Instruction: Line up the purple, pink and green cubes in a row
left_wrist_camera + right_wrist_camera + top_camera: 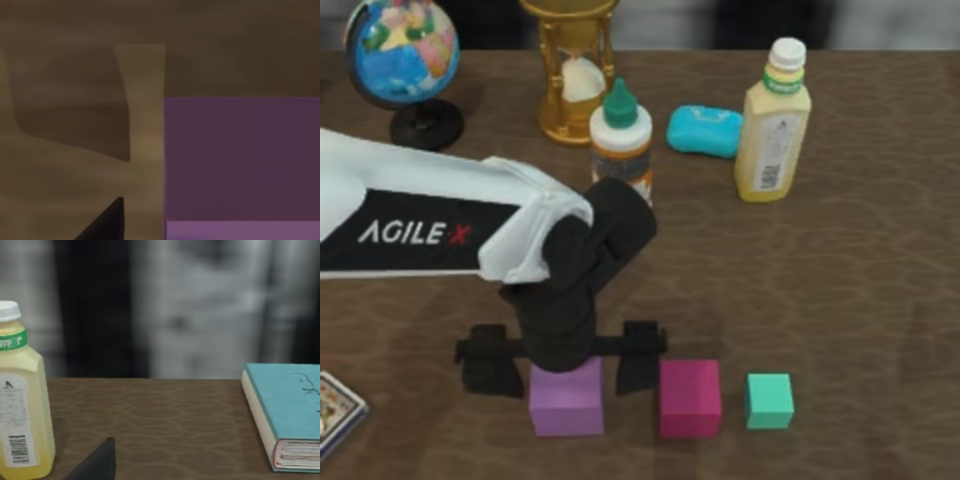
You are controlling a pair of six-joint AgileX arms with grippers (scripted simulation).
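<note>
Evidently the left gripper (563, 368) hangs spread open over the purple cube (566, 398), beside the pink cube (690, 398) and green cube (769, 400) already in row, so lifting clear seems next.

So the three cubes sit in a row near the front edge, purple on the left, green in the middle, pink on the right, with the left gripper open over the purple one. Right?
Not quite: the order is wrong. The top view shows the pink cube in the middle and the green cube on the right. The purple cube is on the left, with the left gripper open over it.
</note>
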